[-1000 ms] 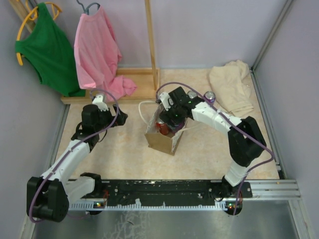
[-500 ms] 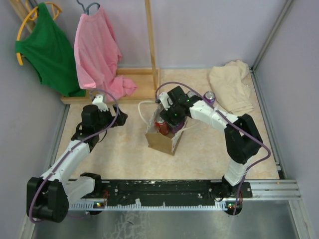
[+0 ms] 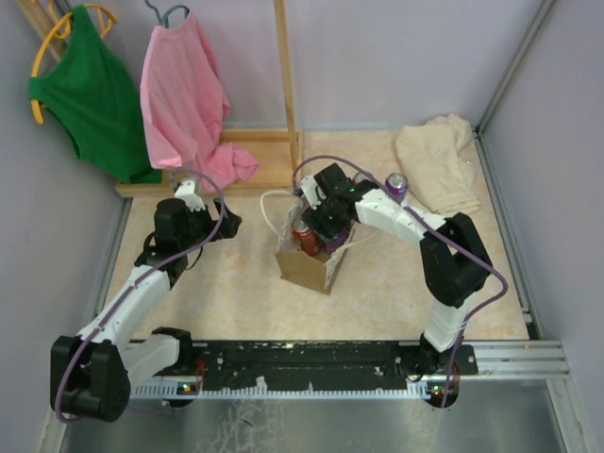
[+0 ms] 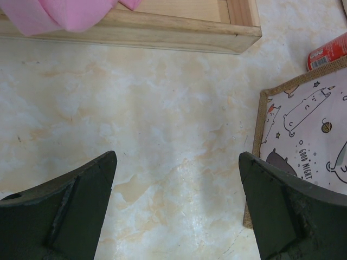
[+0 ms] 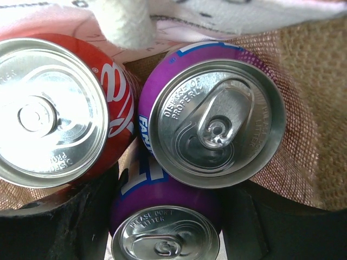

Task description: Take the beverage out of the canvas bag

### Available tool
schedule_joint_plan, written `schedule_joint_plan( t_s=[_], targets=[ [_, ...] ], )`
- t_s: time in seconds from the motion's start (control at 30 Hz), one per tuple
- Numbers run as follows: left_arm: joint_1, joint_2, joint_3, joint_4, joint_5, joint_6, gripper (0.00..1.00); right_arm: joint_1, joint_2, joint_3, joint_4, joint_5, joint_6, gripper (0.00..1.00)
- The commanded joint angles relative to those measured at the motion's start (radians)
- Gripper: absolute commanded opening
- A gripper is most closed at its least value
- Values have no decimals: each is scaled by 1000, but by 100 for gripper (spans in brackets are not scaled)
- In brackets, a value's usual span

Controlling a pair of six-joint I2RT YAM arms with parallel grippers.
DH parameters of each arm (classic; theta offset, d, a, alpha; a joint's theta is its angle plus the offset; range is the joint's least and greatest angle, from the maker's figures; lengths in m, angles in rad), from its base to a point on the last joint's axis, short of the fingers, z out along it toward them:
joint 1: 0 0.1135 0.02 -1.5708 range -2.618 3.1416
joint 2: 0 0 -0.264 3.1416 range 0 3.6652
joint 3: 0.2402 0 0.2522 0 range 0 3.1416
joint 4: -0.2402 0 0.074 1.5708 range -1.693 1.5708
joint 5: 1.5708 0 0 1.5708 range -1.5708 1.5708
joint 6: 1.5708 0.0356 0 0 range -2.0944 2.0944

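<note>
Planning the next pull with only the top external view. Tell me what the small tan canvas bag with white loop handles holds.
Observer: Right wrist view: three aluminium drink cans sit in the canvas bag: a red can, a central purple can and a lower purple can.
Operator: Report the right gripper and its fingers.
Observer: The black fingers flank the lower purple can; contact cannot be judged.
Operator: Now the left gripper.
Observer: Left wrist view: its fingers spread wide over the marbled table, nothing between.
</note>
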Motion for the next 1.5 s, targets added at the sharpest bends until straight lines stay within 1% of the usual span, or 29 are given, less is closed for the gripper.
schedule_joint_plan(
  t_s=[0.0, 0.03, 0.07, 0.1, 0.37, 0.4, 0.53, 0.7, 0.9, 1.07, 1.17, 1.27, 1.37, 1.47],
  targets=[
    [-6, -13, 1, 13, 0, 0, 100, -6, 17, 7, 7, 110, 10, 30],
    [-7, -13, 1, 13, 1, -1, 100, -6, 8, 7, 12, 119, 13, 23],
    [-7, -12, 1, 13, 1, -2, 100, -6, -3, 5, 23, 138, 15, 2],
    [-6, -13, 1, 15, 0, -3, 100, -6, -17, -1, 45, 160, 22, 0],
    [-7, -14, 1, 14, 1, -4, 100, -6, -120, -7, 113, 228, 47, 0],
    [-8, -16, 0, 13, 0, -4, 100, -6, -159, -5, 125, 232, 52, 0],
    [-8, -21, -2, 11, -5, -3, 100, -5, -255, 1, 186, 223, 67, 0],
    [-8, -20, -3, 11, -4, -7, 100, -6, -335, 11, 232, 183, 87, 0],
    [-8, -21, -4, 13, -5, -7, 100, -5, -427, 41, 245, 220, 118, 0],
    [-8, -17, -5, 15, -3, -10, 100, -5, -520, 109, 232, 313, 126, 0],
    [-8, -10, -7, 20, 1, -13, 100, -5, -537, 196, 175, 393, 126, 0],
    [-8, -4, -7, 25, 7, -15, 100, -5, -542, 257, 135, 493, 128, 0],
    [-8, -1, -8, 25, 9, -15, 100, -5, -559, 267, 136, 609, 128, 0],
    [-8, -1, -7, 25, 9, -12, 100, -5, -569, 257, 131, 764, 131, 0]
  ],
)
